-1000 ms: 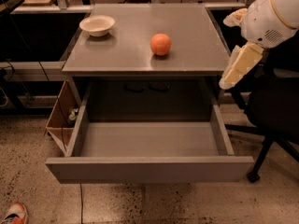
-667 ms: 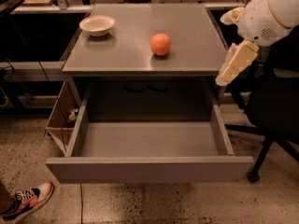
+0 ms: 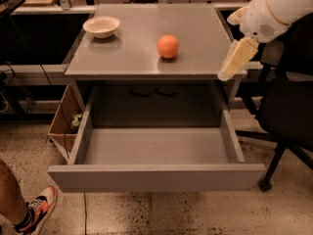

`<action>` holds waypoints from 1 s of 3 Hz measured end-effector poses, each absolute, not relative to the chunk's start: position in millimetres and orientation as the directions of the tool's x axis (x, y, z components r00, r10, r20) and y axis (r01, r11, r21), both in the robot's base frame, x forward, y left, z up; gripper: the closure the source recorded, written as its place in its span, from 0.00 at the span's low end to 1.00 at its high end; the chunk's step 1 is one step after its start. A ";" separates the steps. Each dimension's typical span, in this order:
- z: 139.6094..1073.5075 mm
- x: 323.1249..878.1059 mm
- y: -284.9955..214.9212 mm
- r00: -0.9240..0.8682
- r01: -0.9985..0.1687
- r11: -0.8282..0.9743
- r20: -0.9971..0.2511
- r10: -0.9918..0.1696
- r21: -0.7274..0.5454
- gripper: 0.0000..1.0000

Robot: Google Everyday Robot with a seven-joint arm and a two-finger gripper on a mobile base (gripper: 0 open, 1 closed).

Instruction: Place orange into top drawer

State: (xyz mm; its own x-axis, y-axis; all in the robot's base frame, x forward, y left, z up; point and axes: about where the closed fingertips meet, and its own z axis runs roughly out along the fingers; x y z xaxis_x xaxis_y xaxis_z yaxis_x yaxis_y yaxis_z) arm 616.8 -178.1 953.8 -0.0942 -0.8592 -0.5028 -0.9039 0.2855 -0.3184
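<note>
Fingers [image 3: 234, 60] spread fully open, seen edge-on as one pale wedge, nothing held. The gripper [image 3: 226, 74] hangs tip-down at the cabinet [image 3: 132, 58] top's front right corner as the camera sees it, just off the edge, below the white arm. Likely kept out at the side so the top stays unobstructed before the reach. The orange [image 3: 168, 46] sits untouched on the cabinet top, a little right of centre and toward the middle of its depth; from the fingertips it lies well apart, inboard and further back on the cabinet. The top drawer [image 3: 156, 177] is pulled fully out of the cabinet's front, its floor bare, so the receiving place looks ready and the grasp is the step not yet done. A cream bowl [image 3: 101, 26] rests at the cabinet top's back left corner, well away from the fruit. Judgement: the fingers are already spread to take the fruit.
</note>
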 end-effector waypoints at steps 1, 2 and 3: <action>905.0 701.8 -174.5 -0.284 -0.878 0.422 -0.465 -0.839 -0.227 0.00; 882.2 737.7 -183.4 -0.387 -0.835 0.512 -0.448 -0.806 -0.199 0.00; 882.2 737.7 -183.8 -0.388 -0.835 0.513 -0.448 -0.806 -0.199 0.00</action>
State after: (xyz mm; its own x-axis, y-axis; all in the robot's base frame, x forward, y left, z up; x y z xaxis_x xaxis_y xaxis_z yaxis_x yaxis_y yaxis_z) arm 737.7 -183.8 882.2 -0.3877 -0.8055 -0.4482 -0.8350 0.5128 -0.1994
